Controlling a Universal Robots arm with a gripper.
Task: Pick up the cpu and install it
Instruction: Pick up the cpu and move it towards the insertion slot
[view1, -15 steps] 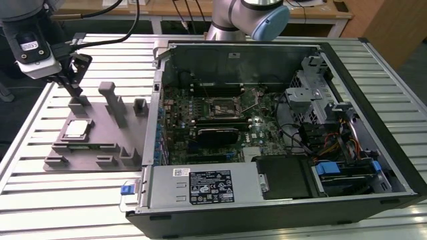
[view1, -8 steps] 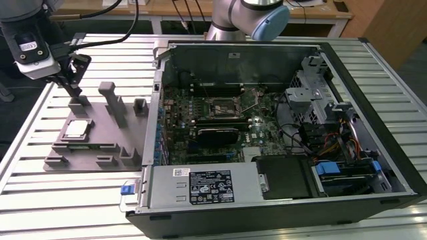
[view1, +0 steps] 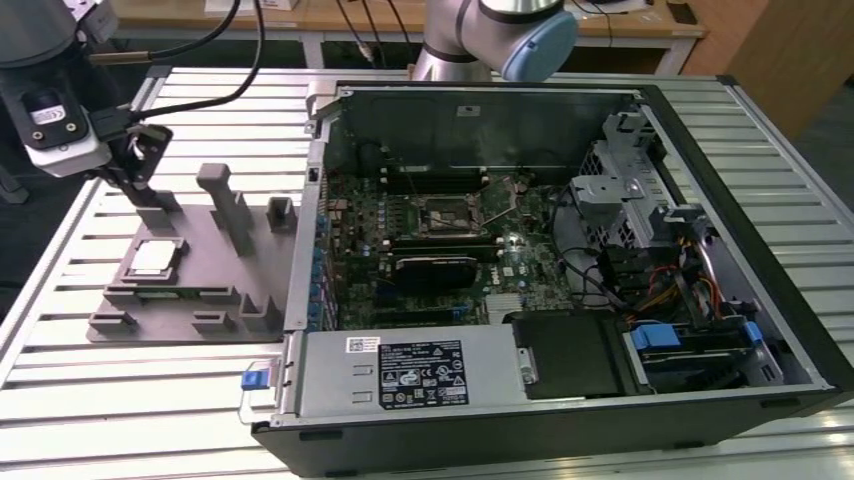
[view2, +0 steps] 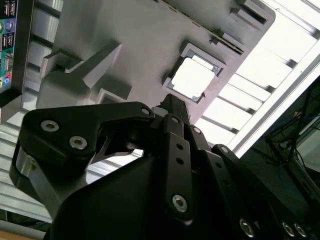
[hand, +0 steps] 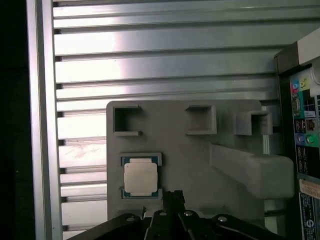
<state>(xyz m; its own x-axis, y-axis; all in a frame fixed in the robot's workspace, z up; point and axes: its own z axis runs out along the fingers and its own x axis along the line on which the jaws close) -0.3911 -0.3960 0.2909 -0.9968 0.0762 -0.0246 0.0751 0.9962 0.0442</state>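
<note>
Cpu (hand: 140, 177), square with pale silvery lid and green edge, lies in grey fixture (hand: 192, 165) near the pressed-together, empty hand (hand: 172, 195).

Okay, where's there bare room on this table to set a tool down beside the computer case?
Bare slatted table shows at the exterior view's lower left, in front of the grey fixture, beside the computer case. Crowded: the fixture, with cpu and gripper, and the case's inside.
</note>
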